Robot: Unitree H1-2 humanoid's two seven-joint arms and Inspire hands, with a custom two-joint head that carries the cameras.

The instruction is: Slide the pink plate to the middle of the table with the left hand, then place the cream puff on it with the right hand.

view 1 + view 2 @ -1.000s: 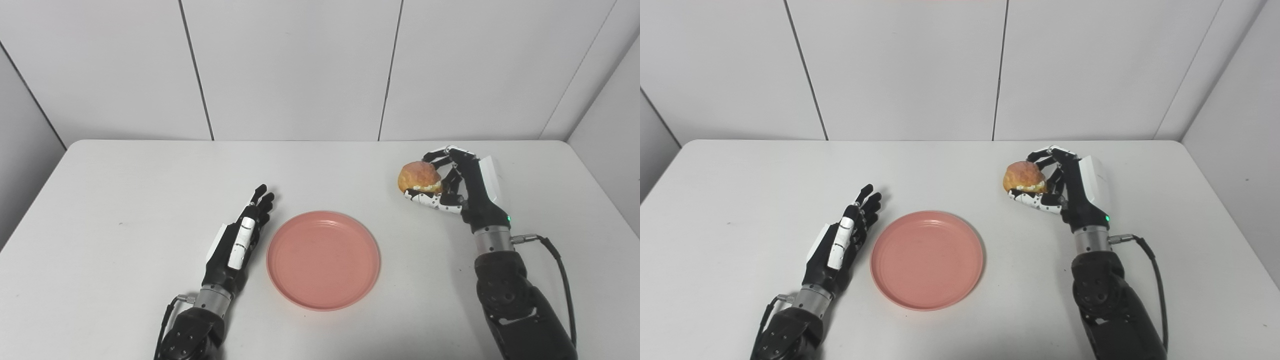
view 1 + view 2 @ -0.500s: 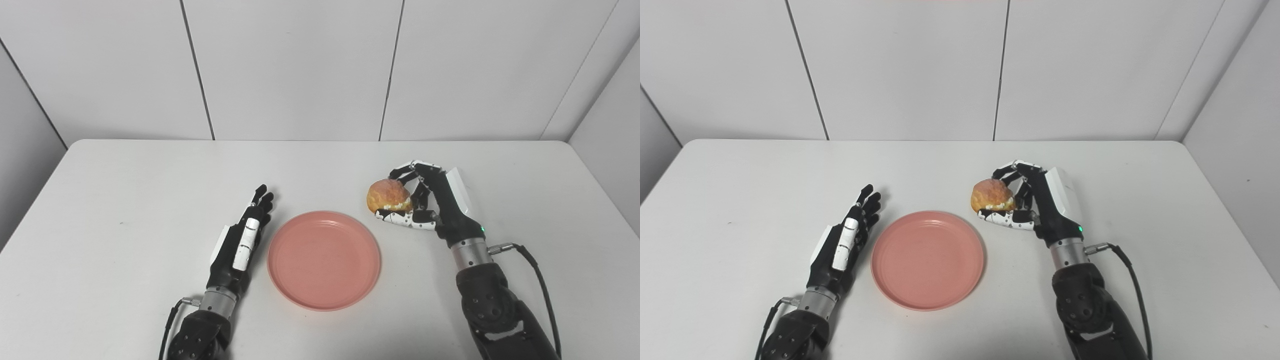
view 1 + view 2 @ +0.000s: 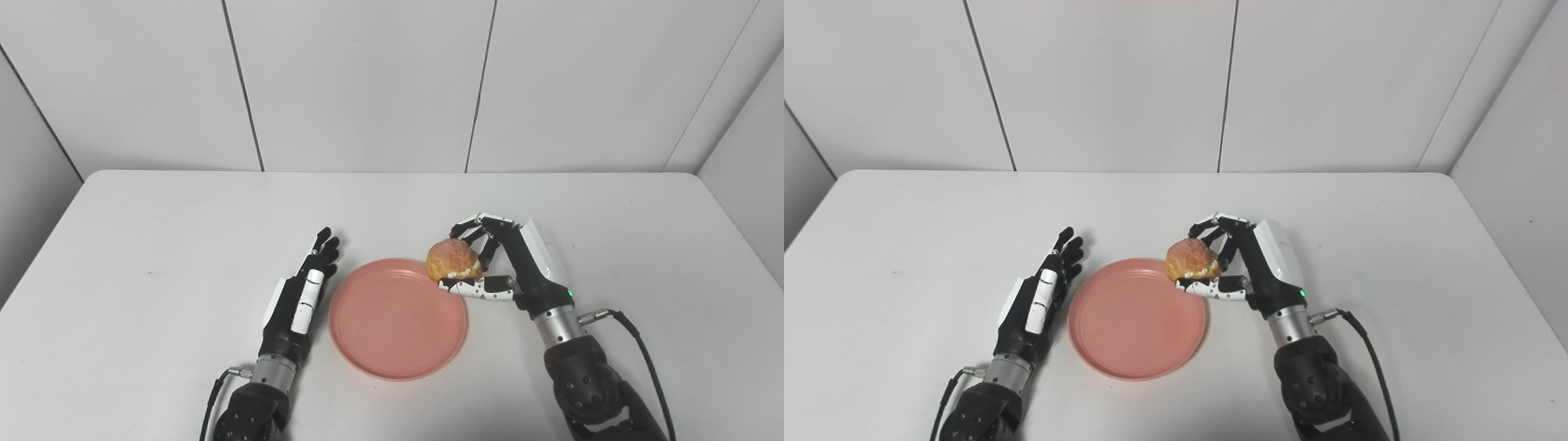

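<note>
A pink plate (image 3: 392,331) lies flat near the middle of the white table (image 3: 153,233). My right hand (image 3: 517,269) is shut on a golden cream puff (image 3: 452,259), thumb under it and fingers curled over its top. The puff hangs above the plate's far right rim. My left hand (image 3: 300,294) rests open on the table just left of the plate, fingers straight and pointing away, close to the rim but apart from it.
White wall panels (image 3: 367,86) stand behind the table's far edge. A cable (image 3: 643,361) runs from my right wrist along the forearm.
My right hand has carried the cream puff left and toward me, from the table's right side to over the plate's rim. The left hand and the plate have stayed put.
</note>
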